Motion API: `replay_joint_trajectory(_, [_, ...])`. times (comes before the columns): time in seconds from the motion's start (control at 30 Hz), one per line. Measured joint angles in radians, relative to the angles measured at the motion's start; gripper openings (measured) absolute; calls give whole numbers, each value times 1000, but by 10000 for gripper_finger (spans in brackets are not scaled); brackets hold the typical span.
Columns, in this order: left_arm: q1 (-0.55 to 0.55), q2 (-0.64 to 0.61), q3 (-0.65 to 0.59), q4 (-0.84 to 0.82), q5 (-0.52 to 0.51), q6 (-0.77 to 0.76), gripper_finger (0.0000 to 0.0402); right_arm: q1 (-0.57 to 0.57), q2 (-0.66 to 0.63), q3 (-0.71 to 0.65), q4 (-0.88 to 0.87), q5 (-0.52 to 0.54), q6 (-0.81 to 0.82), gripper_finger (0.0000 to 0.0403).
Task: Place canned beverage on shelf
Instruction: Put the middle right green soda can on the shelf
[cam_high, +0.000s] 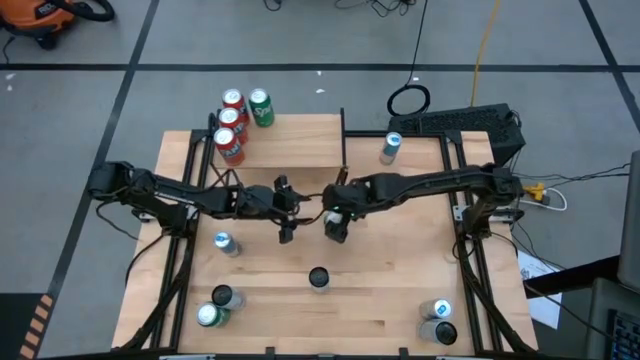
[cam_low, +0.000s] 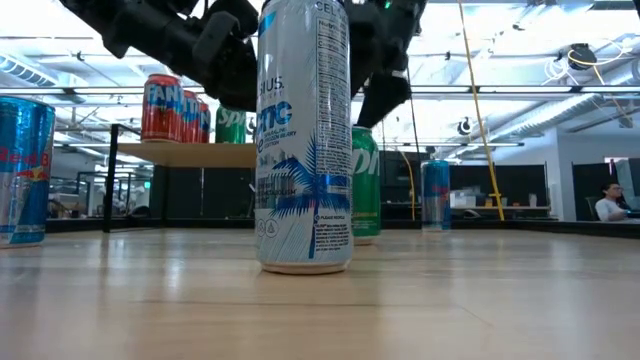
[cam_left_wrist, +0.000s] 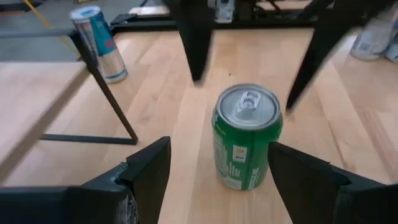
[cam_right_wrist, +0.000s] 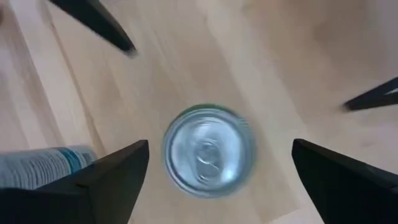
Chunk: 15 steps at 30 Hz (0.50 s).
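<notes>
The right gripper (cam_right_wrist: 219, 148) hangs directly over the green can (cam_right_wrist: 208, 152). Its two fingers are spread wide, with a clear gap on each side of the can's lid, and it holds nothing. The left gripper (cam_left_wrist: 217, 152) faces it from the other side of this can. Its fingers are also apart, and the can (cam_left_wrist: 245, 137) stands upright on the table (cam_left_wrist: 348, 124) just in front of their tips. One finger (cam_left_wrist: 146, 177) is clearly away from the can. For the other finger I cannot tell if it touches, but the can is not clamped.

In the high view both grippers, left (cam_high: 286, 212) and right (cam_high: 336, 224), meet near the middle of the table, just in front of the shelf (cam_high: 295, 145). The shelf board is beyond them, and its black upright (cam_left_wrist: 106, 99) stands near the right gripper. At the far end of the shelf from the right gripper stand three red cans (cam_high: 230, 122) and one green can on the shelf (cam_high: 261, 108). A blue can (cam_high: 391, 147) stands on the table beyond the right gripper, beside the shelf. A tall white can (cam_low: 305, 130) stands on the near side of the grippers, well apart from them.
</notes>
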Motion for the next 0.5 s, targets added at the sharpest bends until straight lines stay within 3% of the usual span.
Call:
replay_joint_trajectory(0.17, [-20,117,-12,153,17,0,273,32,-122,2,-47,219,-32,380])
replay_joint_trajectory(0.3, [-24,179,-5,271,22,2,298,74,-225,-58,-24,384,-20,380])
replay_joint_trajectory(0.5, [-23,206,-5,329,30,-7,348,102,-382,-296,126,473,45,380])
